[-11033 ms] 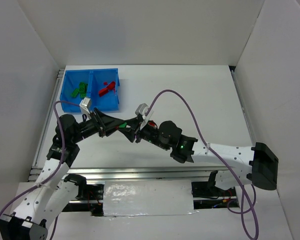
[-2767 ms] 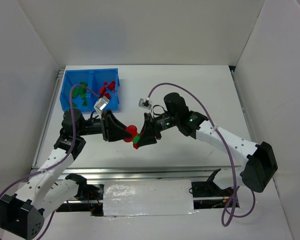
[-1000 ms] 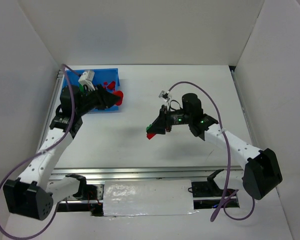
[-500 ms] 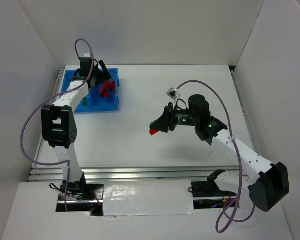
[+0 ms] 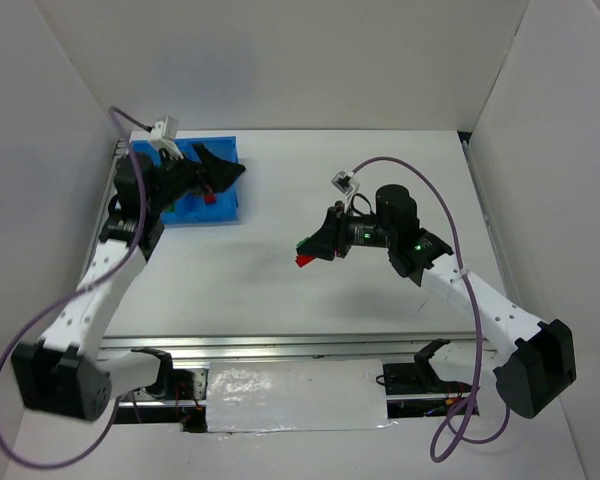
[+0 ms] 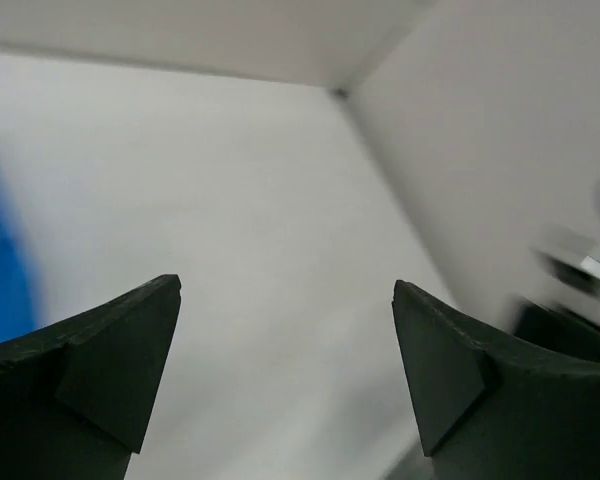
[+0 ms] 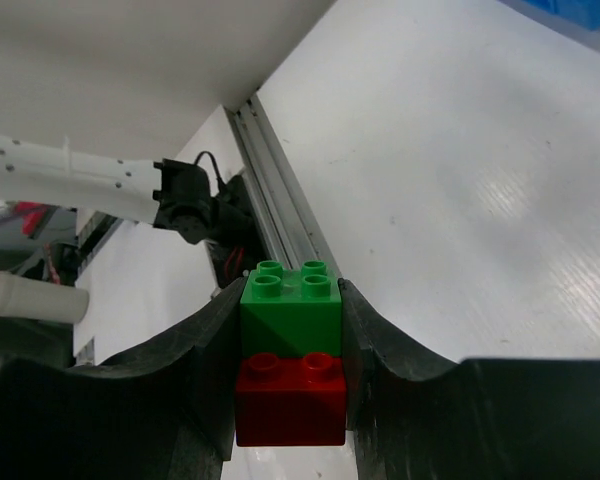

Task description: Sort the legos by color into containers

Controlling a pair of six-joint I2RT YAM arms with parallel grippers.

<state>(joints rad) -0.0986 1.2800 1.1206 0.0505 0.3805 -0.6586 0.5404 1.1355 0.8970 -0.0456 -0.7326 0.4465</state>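
Right gripper clamping a green brick stacked on a red brick above mid-table, left gripper gaping wide, empty, hovering over the blue bin, its right side, red lego lying inside.

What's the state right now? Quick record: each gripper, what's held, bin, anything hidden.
left gripper: open, empty, over the blue bin
right gripper: shut on brick stack, over the middle of the table, well apart from the bin
brick stack: green brick joined to red brick, not separated
bin contents: mostly hidden behind the left gripper; one red lego shows
left wrist view: blurred, only a sliver of blue at its left edge
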